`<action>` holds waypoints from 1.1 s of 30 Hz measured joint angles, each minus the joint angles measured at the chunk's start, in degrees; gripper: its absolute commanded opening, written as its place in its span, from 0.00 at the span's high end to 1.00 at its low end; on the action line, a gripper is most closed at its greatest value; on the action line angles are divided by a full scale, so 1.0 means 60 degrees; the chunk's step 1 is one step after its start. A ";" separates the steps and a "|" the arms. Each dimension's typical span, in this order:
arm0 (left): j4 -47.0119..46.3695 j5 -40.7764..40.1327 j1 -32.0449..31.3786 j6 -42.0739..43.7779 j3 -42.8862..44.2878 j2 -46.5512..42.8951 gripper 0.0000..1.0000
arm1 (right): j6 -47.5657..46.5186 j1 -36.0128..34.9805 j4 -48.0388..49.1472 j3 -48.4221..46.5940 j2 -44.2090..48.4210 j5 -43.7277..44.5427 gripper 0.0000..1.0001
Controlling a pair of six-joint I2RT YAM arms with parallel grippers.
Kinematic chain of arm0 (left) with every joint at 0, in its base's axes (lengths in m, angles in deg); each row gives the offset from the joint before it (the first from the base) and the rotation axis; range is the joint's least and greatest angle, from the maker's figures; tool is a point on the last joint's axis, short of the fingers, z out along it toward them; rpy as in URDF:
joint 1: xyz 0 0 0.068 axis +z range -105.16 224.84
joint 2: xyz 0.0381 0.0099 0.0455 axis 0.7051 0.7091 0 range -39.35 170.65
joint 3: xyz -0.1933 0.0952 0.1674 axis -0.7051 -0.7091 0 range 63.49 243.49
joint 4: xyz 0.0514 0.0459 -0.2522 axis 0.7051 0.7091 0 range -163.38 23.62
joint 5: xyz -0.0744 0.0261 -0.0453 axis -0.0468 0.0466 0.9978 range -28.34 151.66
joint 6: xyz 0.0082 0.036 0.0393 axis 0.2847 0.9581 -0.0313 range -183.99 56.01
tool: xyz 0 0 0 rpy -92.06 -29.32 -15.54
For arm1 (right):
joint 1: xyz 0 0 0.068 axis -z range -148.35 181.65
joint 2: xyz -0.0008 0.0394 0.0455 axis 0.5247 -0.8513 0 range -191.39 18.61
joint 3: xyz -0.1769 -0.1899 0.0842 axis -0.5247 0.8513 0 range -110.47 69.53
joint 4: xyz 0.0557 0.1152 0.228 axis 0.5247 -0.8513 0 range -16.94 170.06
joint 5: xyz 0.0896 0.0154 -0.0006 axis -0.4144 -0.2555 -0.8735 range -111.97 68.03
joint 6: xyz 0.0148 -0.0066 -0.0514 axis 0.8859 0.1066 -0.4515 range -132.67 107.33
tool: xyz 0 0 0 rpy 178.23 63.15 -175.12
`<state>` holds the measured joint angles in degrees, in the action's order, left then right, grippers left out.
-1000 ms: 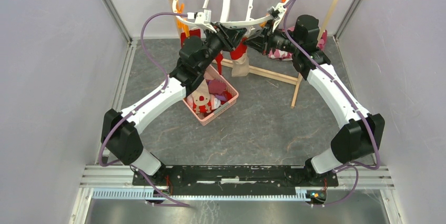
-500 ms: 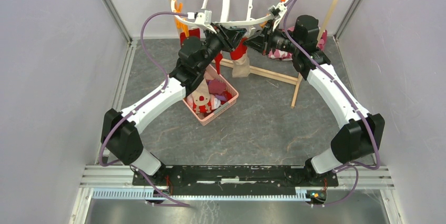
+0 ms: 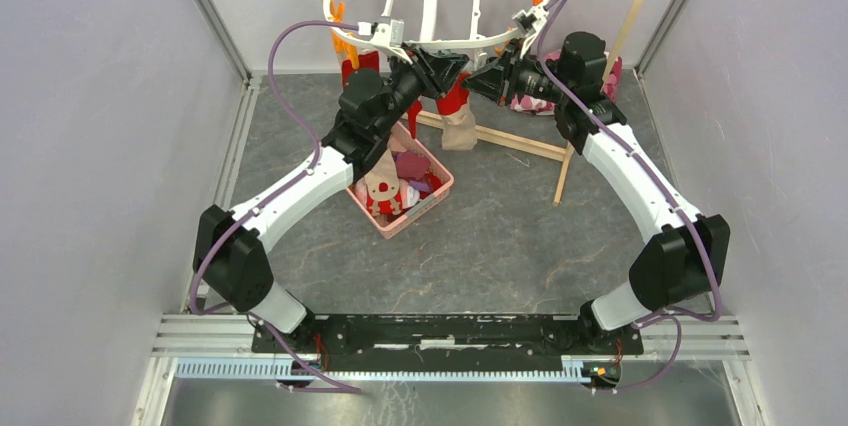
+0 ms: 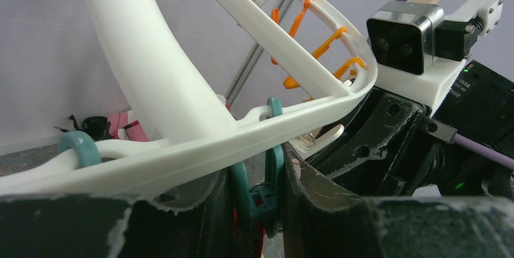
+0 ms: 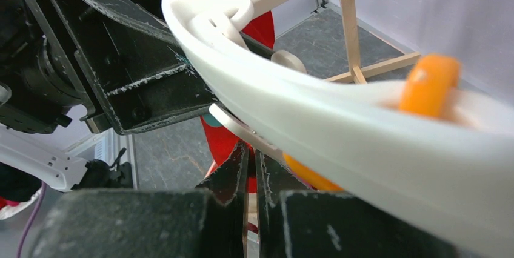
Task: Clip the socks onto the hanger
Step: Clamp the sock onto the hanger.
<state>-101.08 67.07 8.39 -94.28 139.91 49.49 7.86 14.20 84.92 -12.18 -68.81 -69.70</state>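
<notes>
The white oval hanger (image 3: 430,8) hangs at the back, with its near rim (image 4: 182,149) just above both grippers. My left gripper (image 4: 257,203) is shut on a teal peg (image 4: 270,179) under that rim, pinching its two handles together. My right gripper (image 5: 251,167) is shut on a thin edge of a red sock (image 5: 221,140), directly below the rim (image 5: 315,119) and facing the left gripper (image 3: 432,64). In the top view the red sock (image 3: 455,96) hangs between the two grippers, with its own beige lower part below. Another red sock (image 3: 362,64) hangs further left.
A pink basket (image 3: 443,189) holding several socks sits on the floor under my left arm. The wooden pole rack (image 3: 520,144) stands behind and to the right, with a patterned cloth (image 3: 525,101) at its foot. Orange pegs (image 5: 427,85) hang along the rim. Grey walls close in on both sides.
The hanger and both grippers have barely moved. Both grips are unchanged.
</notes>
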 measured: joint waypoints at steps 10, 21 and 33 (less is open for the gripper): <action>-0.0175 0.0219 0.0073 0.0149 -0.0033 0.0044 0.98 | 0.0616 0.0004 0.0310 0.0098 0.0007 -0.0080 1.00; -0.0583 0.0477 0.0182 0.0040 -0.0193 0.0138 0.98 | 0.0619 0.0025 0.0113 0.0135 0.0007 0.0186 1.00; -0.0743 0.0499 0.0182 -0.0525 -0.0248 0.0251 0.98 | 0.1373 0.0058 0.0586 0.0437 0.0062 0.0448 1.00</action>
<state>-105.54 70.06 9.49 -97.42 138.42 51.00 16.10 14.55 88.44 -9.56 -68.44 -67.01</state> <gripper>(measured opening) 0.355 0.068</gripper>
